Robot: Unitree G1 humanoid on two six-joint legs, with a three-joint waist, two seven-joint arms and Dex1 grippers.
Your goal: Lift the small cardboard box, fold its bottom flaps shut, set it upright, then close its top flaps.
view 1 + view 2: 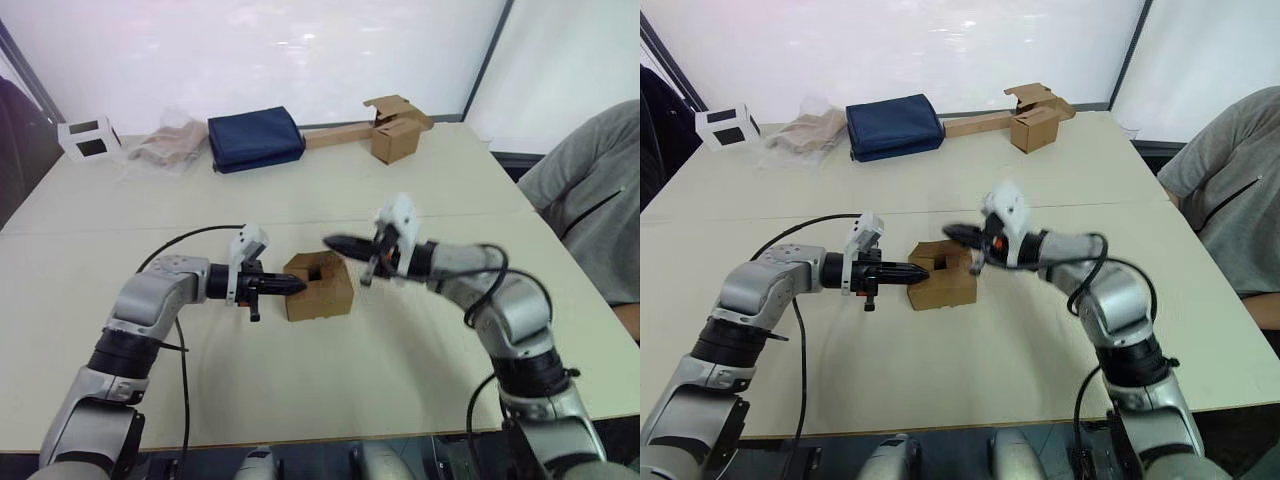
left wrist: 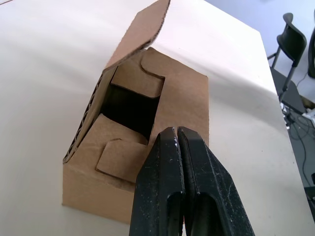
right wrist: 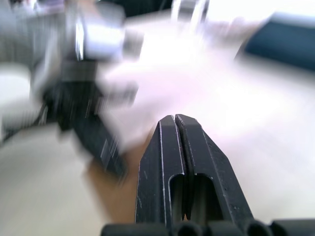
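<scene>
So the small cardboard box (image 1: pixel 318 285) sat on the table (image 1: pixel 400 180), roughly in the middle of it and toward the near side, between the two arms. Its upward-facing end was only partly folded: in the left wrist view a couple of short flaps (image 2: pixel 132 77) were tucked inward with a dark gap between them, and one bigger flap (image 2: pixel 142 29) stuck up and out along one edge. Couldn't tell whether those were the top or bottom ones.

The left gripper (image 1: pixel 300 285) was right at the box's left side, tip touching or nearly touching the upper edge there, with both black fingers (image 2: pixel 167 187) pressed flat together and nothing between them. The right gripper (image 1: pixel 332 242) hung just above the far right corner of the box, pointing left, blurred in the head views; from the right wrist view its fingers (image 3: pixel 170 167) were also squeezed together with nothing in them.

Farther back on the table, well apart from all this: a navy blue bag (image 1: pixel 255 139) near the far edge, a crumpled plastic wrap with something tan in it (image 1: pixel 165 145) to its left, and a small white cube-shaped thing with dark openings (image 1: pixel 88 137) at the far left. On the far right was another brown box (image 1: pixel 395 135) joined to a long flat cardboard strip (image 1: pixel 335 136). A person in a grey sleeve (image 1: pixel 590 200) was at the right edge
</scene>
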